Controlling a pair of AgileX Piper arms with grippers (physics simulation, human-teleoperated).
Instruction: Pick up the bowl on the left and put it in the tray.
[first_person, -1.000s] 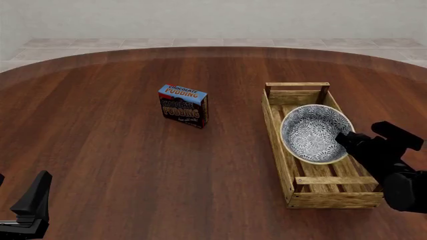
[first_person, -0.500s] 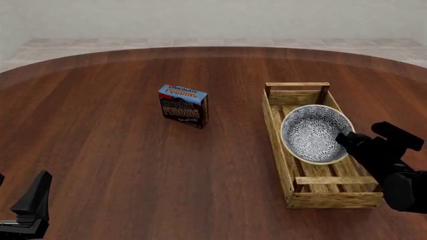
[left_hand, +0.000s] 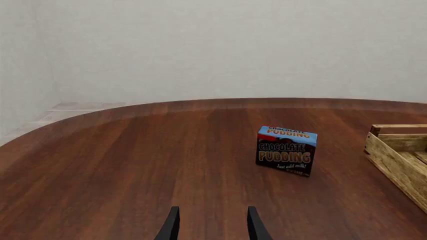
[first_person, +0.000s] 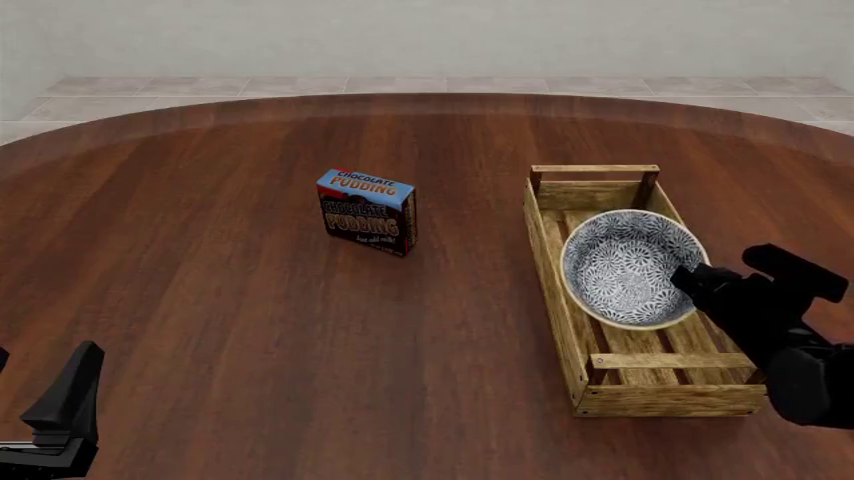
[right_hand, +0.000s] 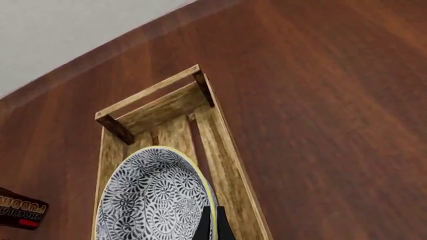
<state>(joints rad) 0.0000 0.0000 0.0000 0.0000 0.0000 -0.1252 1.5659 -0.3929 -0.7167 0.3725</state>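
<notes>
The bowl (first_person: 630, 266) sits tilted inside the tray (first_person: 554, 262), in its middle part, its opening turned up and toward the near side of the bench (first_person: 227, 310). The tray lies on the right part of the bench, its long sides running from the near edge toward the far edge. The right gripper (first_person: 689, 277) is at the bowl's right rim; in the right wrist view its two dark fingers (right_hand: 204, 226) stand close together with the pale rim of the bowl (right_hand: 155, 200) pinched between them, so it holds the bowl by its edge. The left gripper (left_hand: 211, 224) hangs low near the near left corner of the bench, its fingers parted with a moderate gap and nothing between them. A chocolate pudding box (first_person: 367, 211) stands upright near the bench's middle, well apart from the tray.
</notes>
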